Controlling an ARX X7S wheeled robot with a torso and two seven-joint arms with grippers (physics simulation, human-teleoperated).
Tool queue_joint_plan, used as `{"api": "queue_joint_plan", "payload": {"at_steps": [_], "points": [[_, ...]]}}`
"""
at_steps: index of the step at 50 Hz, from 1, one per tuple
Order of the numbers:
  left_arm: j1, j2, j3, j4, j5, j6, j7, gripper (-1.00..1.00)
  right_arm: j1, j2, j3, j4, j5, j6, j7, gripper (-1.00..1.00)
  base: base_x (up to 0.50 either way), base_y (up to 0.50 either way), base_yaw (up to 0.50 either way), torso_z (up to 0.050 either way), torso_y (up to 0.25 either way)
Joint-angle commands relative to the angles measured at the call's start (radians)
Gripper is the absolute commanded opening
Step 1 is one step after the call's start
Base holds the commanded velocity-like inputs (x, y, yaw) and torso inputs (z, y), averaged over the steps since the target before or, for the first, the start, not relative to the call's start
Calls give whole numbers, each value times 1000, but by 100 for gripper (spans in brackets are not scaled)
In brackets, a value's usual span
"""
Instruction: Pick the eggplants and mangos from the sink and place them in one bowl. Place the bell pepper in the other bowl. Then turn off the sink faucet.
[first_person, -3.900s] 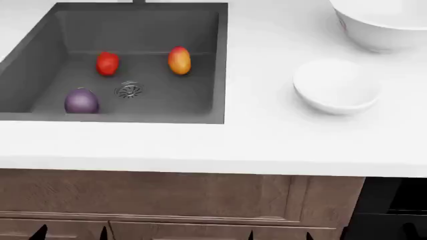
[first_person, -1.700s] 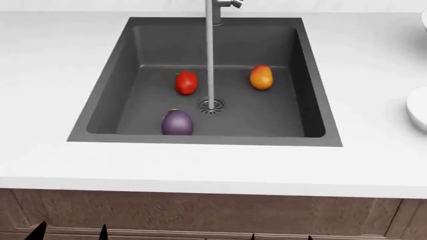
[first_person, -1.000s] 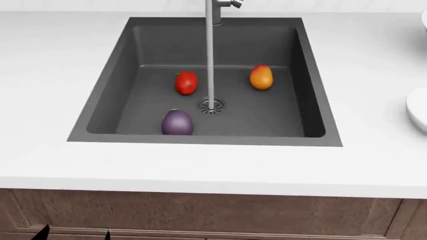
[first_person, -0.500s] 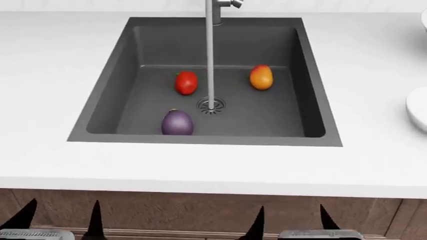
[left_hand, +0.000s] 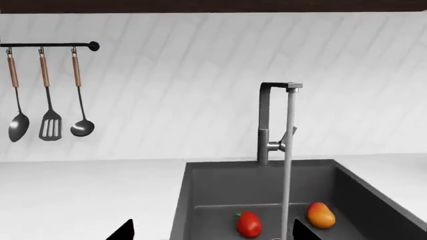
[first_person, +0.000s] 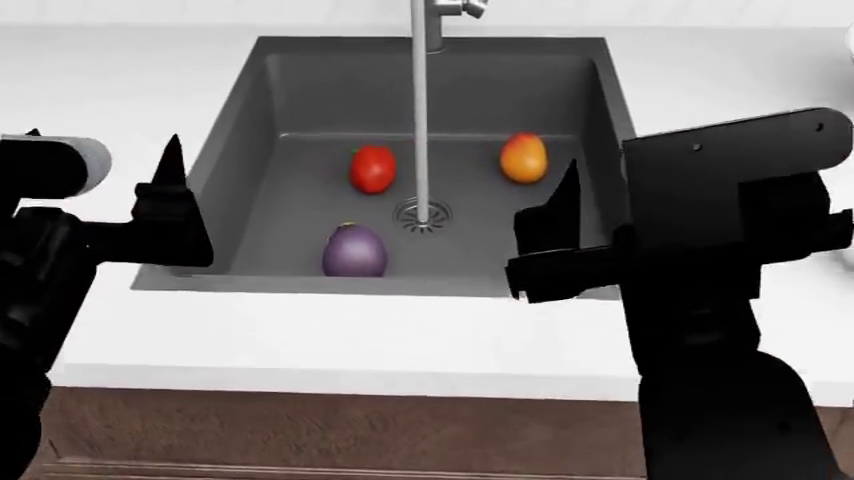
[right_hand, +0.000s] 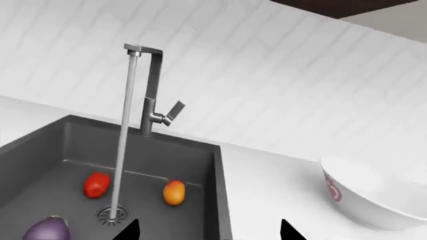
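The dark grey sink (first_person: 240, 130) holds a purple eggplant (first_person: 354, 250) near its front wall, a red bell pepper (first_person: 372, 168) left of the drain and a red-orange mango (first_person: 523, 158) at the back right. Water runs from the sink faucet (right_hand: 152, 90) onto the drain (first_person: 423, 214); its lever (right_hand: 175, 110) sticks out sideways. My left gripper (first_person: 102, 150) hovers open and empty over the counter at the sink's left front corner. My right gripper (right_hand: 208, 231) is open and empty over the sink's right front corner. A large white bowl (right_hand: 370, 192) stands right of the sink.
White counter (first_person: 334, 340) surrounds the sink, with a wooden cabinet front (first_person: 334, 440) below. A rail with three hanging utensils (left_hand: 47, 115) is on the tiled wall (left_hand: 167, 90), left of the faucet. The right arm's black body (first_person: 721, 300) hides the counter to the right.
Both arms have risen from below the counter edge into the head view and now flank the sink. The eggplant, bell pepper and mango have not moved; water keeps running.
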Motion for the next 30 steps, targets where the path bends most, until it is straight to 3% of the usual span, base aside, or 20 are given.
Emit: {"api": "queue_joint_plan", "payload": {"at_steps": [1,30], "points": [[-206,-25,-16,-140,-33,-63,36,100,125,47,-5,54,7,65,-49,100,453,66,0,0,0],[-185,-33,27,-137,-39,-55,19,100,98,44,45,70,41,76,-61,100,500,64,0,0,0]]}}
